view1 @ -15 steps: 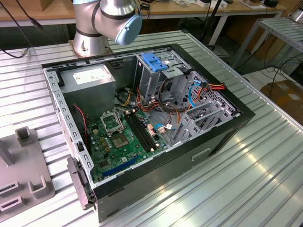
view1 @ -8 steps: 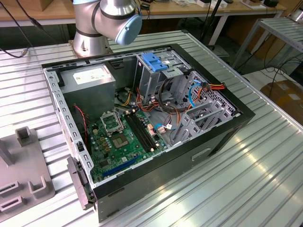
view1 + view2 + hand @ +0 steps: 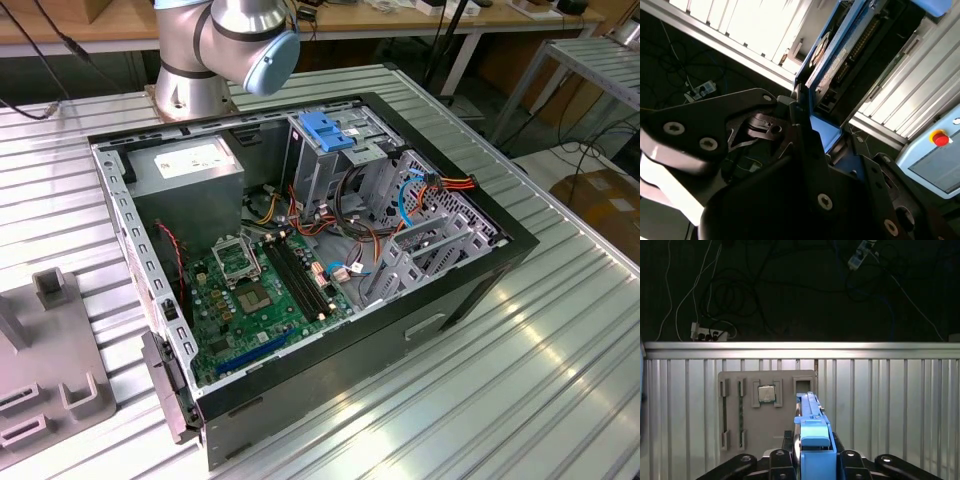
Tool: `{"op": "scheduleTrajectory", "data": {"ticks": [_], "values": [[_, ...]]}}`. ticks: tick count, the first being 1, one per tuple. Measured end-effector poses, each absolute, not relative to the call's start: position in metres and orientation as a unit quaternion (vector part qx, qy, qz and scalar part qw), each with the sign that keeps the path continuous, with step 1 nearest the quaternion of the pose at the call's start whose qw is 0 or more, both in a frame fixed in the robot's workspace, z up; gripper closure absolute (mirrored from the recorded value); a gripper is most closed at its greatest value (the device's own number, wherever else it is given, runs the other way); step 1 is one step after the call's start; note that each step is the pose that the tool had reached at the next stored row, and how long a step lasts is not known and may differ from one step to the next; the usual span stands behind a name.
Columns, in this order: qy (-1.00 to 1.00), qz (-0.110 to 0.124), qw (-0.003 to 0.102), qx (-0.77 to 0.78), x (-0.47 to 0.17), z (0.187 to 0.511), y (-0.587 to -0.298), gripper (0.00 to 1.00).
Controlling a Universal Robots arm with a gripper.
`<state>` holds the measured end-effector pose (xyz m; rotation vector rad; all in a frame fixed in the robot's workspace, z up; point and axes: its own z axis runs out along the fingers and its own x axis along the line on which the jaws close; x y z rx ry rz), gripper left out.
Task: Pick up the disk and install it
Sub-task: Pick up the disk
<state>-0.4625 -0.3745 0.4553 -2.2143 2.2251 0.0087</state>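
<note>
the disk (image 3: pixel 812 429) is held edge-on between the clenched jaws, its blue rail seen in both wrist views. behind it in the first wrist view are the slatted worktop (image 3: pixel 890 405) and a grey fixture tray (image 3: pixel 735 415) carrying a processor chip (image 3: pixel 766 394). in the exterior view an open computer case (image 3: pixel 470 290) is seen lying on the worktop, motherboard (image 3: pixel 250 300) exposed.

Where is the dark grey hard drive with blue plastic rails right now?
In both wrist views the dark grey, blue-railed disk is clamped in the pincer, over the grey fixture tray on the slatted metal table.
</note>
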Motion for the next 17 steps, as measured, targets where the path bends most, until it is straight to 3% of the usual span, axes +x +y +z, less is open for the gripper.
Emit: {"op": "scheduleTrajectory", "data": {"ticks": [10,17], "values": [[0.709,0.004,0.0,-0.705,-0.462,0.502,-0.375,0.63],[0.709,0.004,0.0,-0.705,-0.462,0.504,-0.375,0.63]]}}
